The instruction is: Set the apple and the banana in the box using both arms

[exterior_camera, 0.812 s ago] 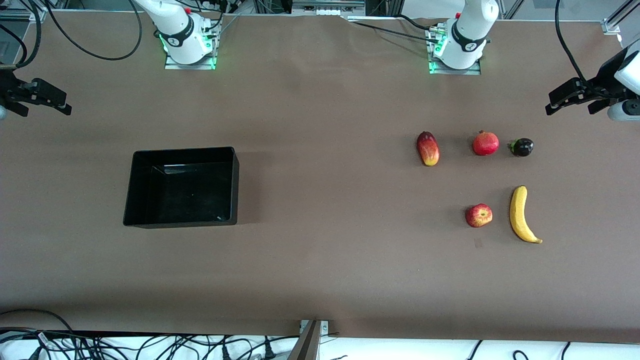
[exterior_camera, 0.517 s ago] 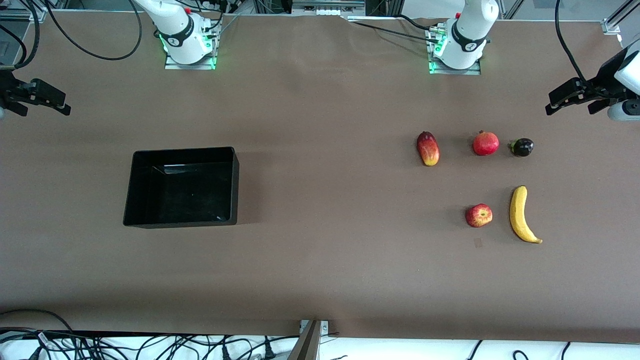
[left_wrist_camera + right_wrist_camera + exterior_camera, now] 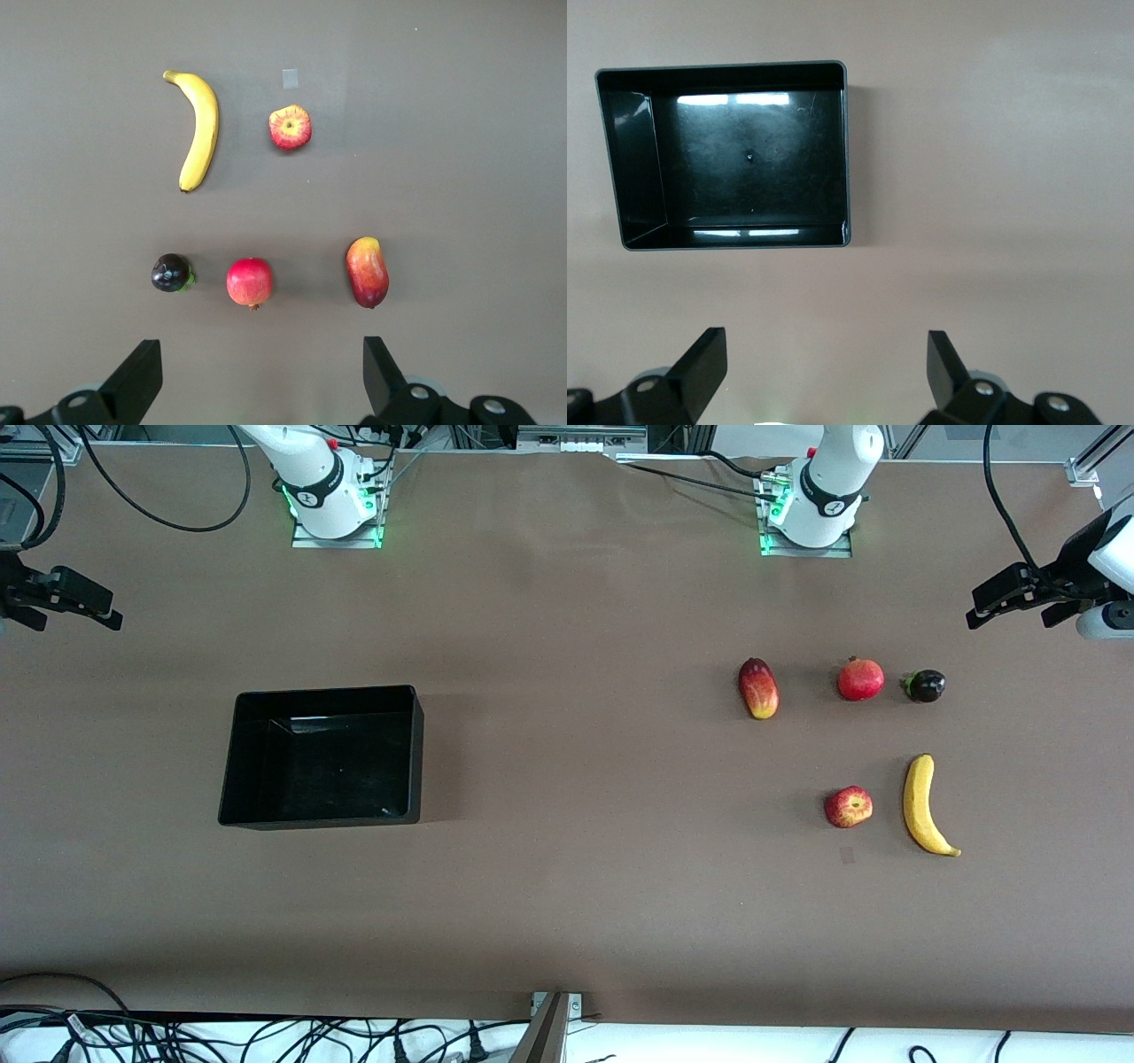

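Since the earlier frames the right gripper (image 3: 62, 598) has drifted slightly toward the edge of the front view, at the right arm's end of the table (image 3: 567, 921), while the fruits and the box have not shifted. The box (image 3: 407, 753) is a shallow black rectangular bin with a glossy inside that catches window light; it sits toward the right arm's end and holds nothing. The right gripper hangs in the air with its fingers (image 3: 700, 363) spread wide and nothing between them. Toward the left arm's end lies a row of three: an elongated red-yellow fruit (image 3: 758, 688), a plain red round fruit (image 3: 860, 679) and a small dark fruit (image 3: 926, 685). Nearer the front camera than that row lie the apple (image 3: 849, 807), small, round, red with yellow patches, and just beside it the banana (image 3: 924, 805), long, curved, yellow with a dark tip. The left gripper (image 3: 1019, 598) hangs over the table's edge at its own end, fingers (image 3: 137, 381) wide apart, holding and touching nothing
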`<state>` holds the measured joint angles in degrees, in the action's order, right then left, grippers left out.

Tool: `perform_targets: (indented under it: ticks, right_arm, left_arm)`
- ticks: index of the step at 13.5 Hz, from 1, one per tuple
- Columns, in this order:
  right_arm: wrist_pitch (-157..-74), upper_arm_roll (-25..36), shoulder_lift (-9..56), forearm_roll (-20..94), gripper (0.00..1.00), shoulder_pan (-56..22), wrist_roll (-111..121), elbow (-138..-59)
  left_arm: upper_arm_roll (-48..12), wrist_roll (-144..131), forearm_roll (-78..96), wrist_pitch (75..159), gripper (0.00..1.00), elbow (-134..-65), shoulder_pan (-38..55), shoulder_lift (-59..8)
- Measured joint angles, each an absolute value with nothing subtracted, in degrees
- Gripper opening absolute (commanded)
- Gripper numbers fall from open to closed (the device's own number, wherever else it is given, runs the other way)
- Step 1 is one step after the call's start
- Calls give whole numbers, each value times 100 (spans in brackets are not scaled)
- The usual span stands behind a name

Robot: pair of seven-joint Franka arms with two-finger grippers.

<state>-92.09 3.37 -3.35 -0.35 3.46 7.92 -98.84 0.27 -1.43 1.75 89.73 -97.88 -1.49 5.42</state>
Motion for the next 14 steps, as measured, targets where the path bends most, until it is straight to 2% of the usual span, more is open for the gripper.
perform_targets:
  ticks: [3,9,11,14]
  right_arm:
    - [-8805,337,-234,-35,100,342,737,-9885]
    - [-8773,344,269,-38,100,342,727,-9815]
    - [-9138,345,618,-38,100,342,727,-9848]
    - [-10473,350,957,-40,100,342,727,-10406]
  left_arm:
    - [23,-143,175,8973,100,-9788,-149,542]
    - [20,-143,175,8973,100,-9788,-149,542]
    - [19,-143,175,8973,100,-9788,-149,543]
    - [18,-143,175,8973,100,-9789,-149,543]
